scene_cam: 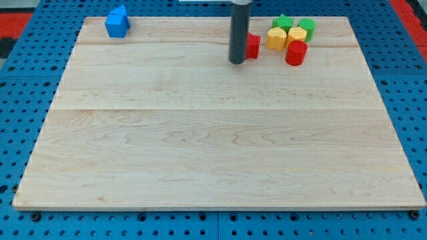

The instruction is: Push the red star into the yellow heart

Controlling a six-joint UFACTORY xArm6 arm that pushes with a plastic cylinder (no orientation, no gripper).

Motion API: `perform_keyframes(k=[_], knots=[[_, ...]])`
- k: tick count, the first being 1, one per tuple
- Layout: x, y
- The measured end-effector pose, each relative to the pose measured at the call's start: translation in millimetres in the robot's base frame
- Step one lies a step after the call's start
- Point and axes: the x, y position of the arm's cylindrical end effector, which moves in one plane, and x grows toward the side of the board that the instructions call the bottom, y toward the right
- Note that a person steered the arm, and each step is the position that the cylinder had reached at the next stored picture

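My tip [237, 62] stands at the view's top, just left of centre-right, touching the left side of the red star [253, 45], which the rod partly hides. To the star's right, a small gap away, is a yellow block [276, 39], then a second yellow block [297, 35]; which of the two is the heart I cannot tell. A red cylinder [296, 53] stands just below the second yellow block.
A green star [283, 23] and a green block [307, 27] sit behind the yellow blocks near the board's top edge. Two blue blocks [117, 22] sit together at the top left corner. The wooden board [213, 147] lies on a blue pegboard.
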Motion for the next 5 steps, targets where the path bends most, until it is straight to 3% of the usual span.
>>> perform_keyframes(k=[1, 3, 5], knots=[[-26, -28], [-30, 40], [-23, 7]])
